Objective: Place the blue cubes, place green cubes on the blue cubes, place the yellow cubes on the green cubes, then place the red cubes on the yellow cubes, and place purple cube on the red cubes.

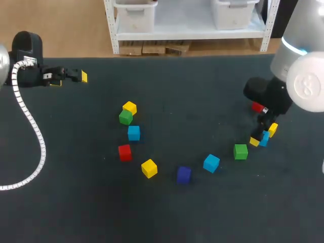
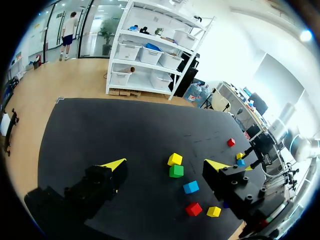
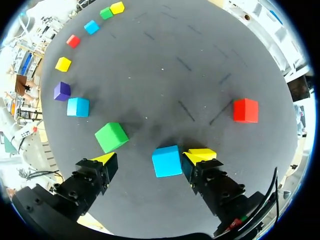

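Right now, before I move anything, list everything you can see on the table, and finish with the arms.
table: one, dark, under everything.
blue cubes: three; one in the left group, one beside the purple cube, one between the fingers of the right gripper.
green cubes: two; one next to a yellow cube, one near the right gripper.
yellow cubes: three; one at the back of the left group, one at its front, one beside the right gripper.
red cubes: two; one in the left group, one partly hidden behind the right arm.
purple cube: one, front middle.
left gripper: open, empty, at the table's far left.
right gripper: open, blue cube against one finger.
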Controlling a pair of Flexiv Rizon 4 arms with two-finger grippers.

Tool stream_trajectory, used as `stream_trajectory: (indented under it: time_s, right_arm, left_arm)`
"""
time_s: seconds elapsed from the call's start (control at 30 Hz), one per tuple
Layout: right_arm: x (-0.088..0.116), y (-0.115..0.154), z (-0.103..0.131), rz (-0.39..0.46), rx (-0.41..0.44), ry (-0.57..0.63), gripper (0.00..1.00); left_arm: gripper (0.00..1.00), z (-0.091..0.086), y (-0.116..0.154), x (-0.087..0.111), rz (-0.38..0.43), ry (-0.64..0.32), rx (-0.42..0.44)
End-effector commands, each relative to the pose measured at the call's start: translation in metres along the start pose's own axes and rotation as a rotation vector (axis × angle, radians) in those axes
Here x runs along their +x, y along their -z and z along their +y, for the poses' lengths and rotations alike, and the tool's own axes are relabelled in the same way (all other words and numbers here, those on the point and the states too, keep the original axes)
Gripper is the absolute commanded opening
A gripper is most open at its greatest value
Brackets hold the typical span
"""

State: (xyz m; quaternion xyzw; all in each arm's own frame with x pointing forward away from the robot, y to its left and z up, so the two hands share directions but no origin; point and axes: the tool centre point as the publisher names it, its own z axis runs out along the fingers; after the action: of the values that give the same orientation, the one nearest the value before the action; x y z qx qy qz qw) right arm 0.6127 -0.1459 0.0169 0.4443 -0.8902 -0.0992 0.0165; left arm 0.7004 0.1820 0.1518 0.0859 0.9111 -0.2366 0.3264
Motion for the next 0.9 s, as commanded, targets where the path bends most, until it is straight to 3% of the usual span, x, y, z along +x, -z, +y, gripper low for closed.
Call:
stream_trajectory:
  time_s: [0.03,0.1,0.3,0.43,0.53,0.67,0.83,0.87,0.9]
  right_arm:
    - [0.0,-0.002,-0.004,0.012,0.033,-0.015,0.78]
    - [0.001,-0.003,-0.007,0.019,0.044,-0.017,0.74]
    - [0.003,-0.005,-0.008,0.044,0.071,0.001,0.75]
    - [0.004,-0.008,-0.007,0.064,0.084,0.009,0.87]
    - [0.004,-0.008,-0.009,0.065,0.091,0.007,0.87]
    - [0.003,-0.01,-0.011,0.062,0.106,0.001,1.0]
    - [0.003,-0.014,-0.014,0.051,0.118,0.009,1.0]
    - [0.003,-0.014,-0.015,0.05,0.119,0.009,0.92]
    - [0.003,-0.015,-0.015,0.049,0.12,0.008,0.49]
  left_arm:
    - [1.0,0.002,0.0,0.001,-0.007,-0.002,0.012]
    - [1.0,0.002,0.0,0.001,-0.007,-0.002,0.012]
    - [1.0,0.002,0.0,0.001,-0.007,-0.002,0.012]
    - [1.0,0.002,0.0,0.001,-0.007,-0.002,0.012]
    - [1.0,0.002,0.0,0.001,-0.007,-0.002,0.012]
    - [1.0,0.002,0.0,0.001,-0.007,-0.002,0.012]
    - [1.0,0.002,0.0,0.001,-0.007,-0.002,0.012]
    - [1.0,0.002,0.0,0.001,-0.007,-0.002,0.012]
    - [1.0,0.002,0.0,0.001,-0.007,-0.002,0.012]
